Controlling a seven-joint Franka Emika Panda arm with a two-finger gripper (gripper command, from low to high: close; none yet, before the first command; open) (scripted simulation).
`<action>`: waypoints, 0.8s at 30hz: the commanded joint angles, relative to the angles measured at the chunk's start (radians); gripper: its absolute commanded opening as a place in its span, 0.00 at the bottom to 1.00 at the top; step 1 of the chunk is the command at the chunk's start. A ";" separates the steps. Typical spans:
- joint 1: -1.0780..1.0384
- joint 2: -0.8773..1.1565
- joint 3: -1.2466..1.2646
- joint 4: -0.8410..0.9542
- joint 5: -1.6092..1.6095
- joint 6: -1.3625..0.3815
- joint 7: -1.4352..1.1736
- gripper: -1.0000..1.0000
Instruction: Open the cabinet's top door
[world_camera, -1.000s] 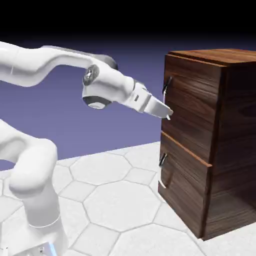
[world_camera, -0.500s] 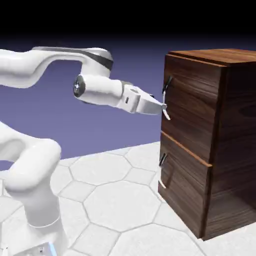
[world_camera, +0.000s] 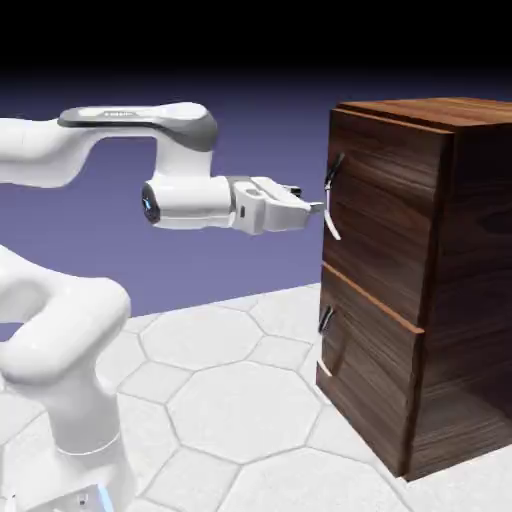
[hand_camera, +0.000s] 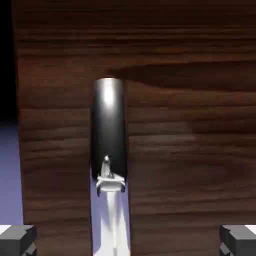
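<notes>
Facing the open pincer (hand_camera: 128, 241), the top handle (hand_camera: 108, 125) above a lower door (world_camera: 375, 385)

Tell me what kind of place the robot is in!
Probably a pretend room inside a computer: the plain blue-violet backdrop fades to black, the pale floor has smooth many-sided tiles, and only a white robot arm and a dark-brown wooden cabinet stand there.

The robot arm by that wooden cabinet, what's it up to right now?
The robot arm has its open tool up at the handle of the cabinet's top door, gripping nothing. The handle shows between the spread fingertips in the hand view. The top door and the bottom door are both shut.
</notes>
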 joint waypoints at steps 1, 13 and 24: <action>-0.011 -0.008 0.014 0.002 0.044 -0.003 -0.031 0.50; -0.133 0.073 0.064 0.062 0.090 -0.122 -0.096 0.00; 0.181 0.222 -0.245 -0.001 0.127 -0.126 -0.424 0.00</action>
